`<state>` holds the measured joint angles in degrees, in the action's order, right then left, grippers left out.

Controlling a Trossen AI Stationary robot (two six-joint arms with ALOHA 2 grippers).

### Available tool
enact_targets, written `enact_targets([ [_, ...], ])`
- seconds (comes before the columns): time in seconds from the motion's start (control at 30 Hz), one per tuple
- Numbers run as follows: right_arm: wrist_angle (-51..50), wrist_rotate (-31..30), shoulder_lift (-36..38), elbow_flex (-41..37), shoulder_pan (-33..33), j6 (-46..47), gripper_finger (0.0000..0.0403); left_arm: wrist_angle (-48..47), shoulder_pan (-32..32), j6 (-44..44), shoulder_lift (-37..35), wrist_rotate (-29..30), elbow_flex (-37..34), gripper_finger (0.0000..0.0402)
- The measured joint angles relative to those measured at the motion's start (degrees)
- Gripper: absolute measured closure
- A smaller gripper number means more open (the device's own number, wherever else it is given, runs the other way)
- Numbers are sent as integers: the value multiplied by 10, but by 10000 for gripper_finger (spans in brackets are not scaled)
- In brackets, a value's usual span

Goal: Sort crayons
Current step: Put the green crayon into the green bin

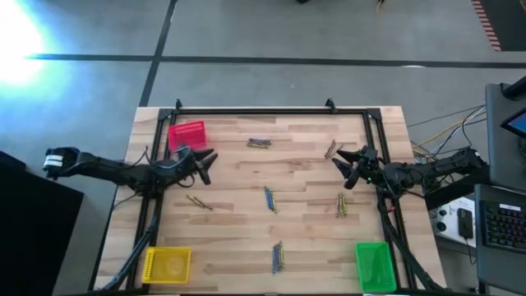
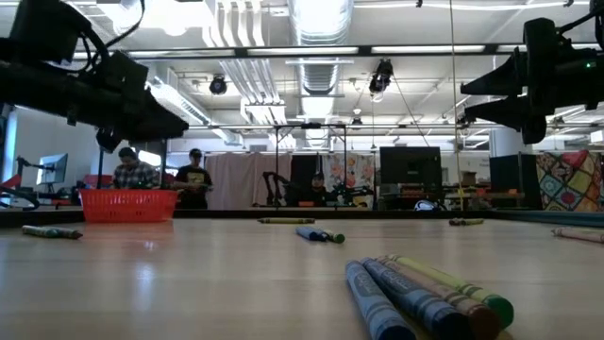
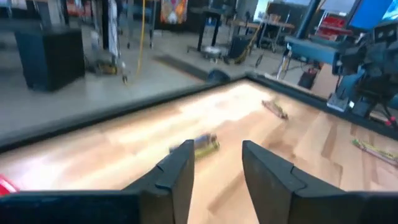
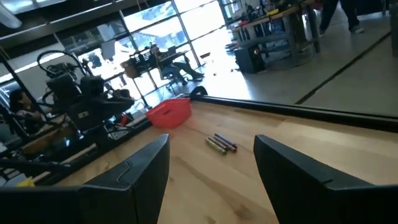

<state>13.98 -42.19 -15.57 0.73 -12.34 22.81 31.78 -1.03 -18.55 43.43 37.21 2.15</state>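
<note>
High view alone shows green bin (image 1: 374,265); both grippers' jaws spread, empty.

Pale wooden table (image 1: 238,230), smooth planks

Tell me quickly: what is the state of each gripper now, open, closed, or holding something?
Left gripper: open, holding nothing, beside the red square plastic bin.
Right gripper: open, holding nothing.

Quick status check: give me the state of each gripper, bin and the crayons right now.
left gripper: open, empty, beside the red bin
right gripper: open, empty
red bin: no crayons visible inside
yellow bin: looks empty
green bin: looks empty
crayons: scattered on the table, unsorted
</note>
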Motion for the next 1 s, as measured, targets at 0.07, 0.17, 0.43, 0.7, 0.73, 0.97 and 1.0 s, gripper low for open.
enact_targets([
  [0.07,0,-4,0,0,0,-7,179,0,0,-22,21,-7,0,277],
  [0.17,0,-21,0,0,9,-14,179,-1,0,-47,46,-7,0,276],
  [0.43,0,-27,-4,5,94,-80,179,-16,-1,-97,97,-53,0,276],
  [0.7,27,135,-20,27,239,-97,179,-8,0,-74,99,0,0,276],
  [0.73,27,146,-28,25,253,-86,179,-8,0,-73,97,11,0,276],
  [0.97,30,152,-114,11,322,-36,179,-3,0,-50,98,49,0,276],
  [1.0,33,152,-127,12,329,-41,179,-3,0,-50,98,49,0,276],
])
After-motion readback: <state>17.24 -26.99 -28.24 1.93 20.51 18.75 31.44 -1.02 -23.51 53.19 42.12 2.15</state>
